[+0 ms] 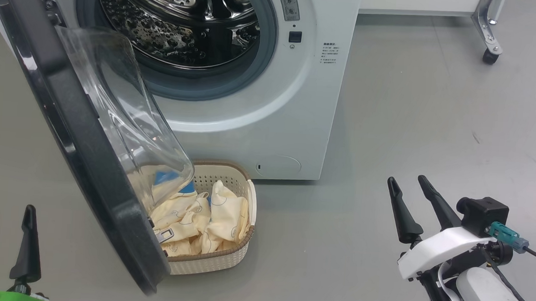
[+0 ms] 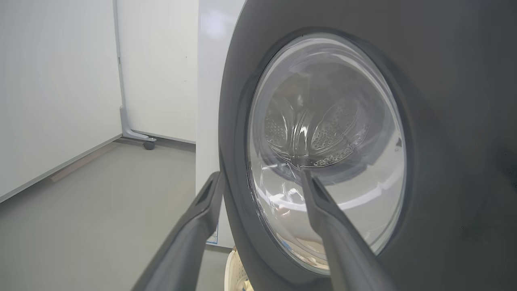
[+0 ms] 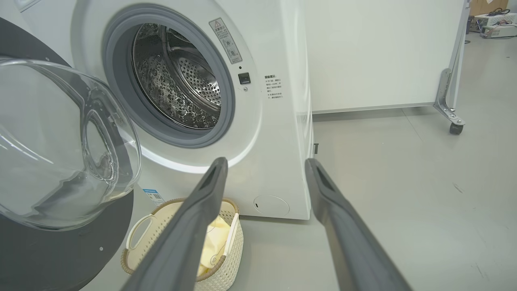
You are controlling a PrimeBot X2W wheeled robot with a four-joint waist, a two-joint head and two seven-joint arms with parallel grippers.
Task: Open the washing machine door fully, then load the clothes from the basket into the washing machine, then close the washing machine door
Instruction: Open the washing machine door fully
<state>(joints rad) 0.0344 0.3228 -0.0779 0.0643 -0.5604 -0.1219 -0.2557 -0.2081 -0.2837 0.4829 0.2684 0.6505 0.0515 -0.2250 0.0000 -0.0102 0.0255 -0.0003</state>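
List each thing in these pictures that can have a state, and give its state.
washing machine door, open, swung out over part of the basket
drum, no clothes seen inside
basket, on the floor, holding clothes
clothes, crumpled in the basket
left gripper, open, empty
right gripper, open, empty

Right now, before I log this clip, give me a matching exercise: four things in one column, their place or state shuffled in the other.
1. washing machine door
2. clothes
3. basket
4. right pincer

A. piled inside the basket
B. open, holding nothing, above the floor
C. swung open
D. standing on the floor at the foot of the washing machine

Pairs: 1-C, 2-A, 3-D, 4-B
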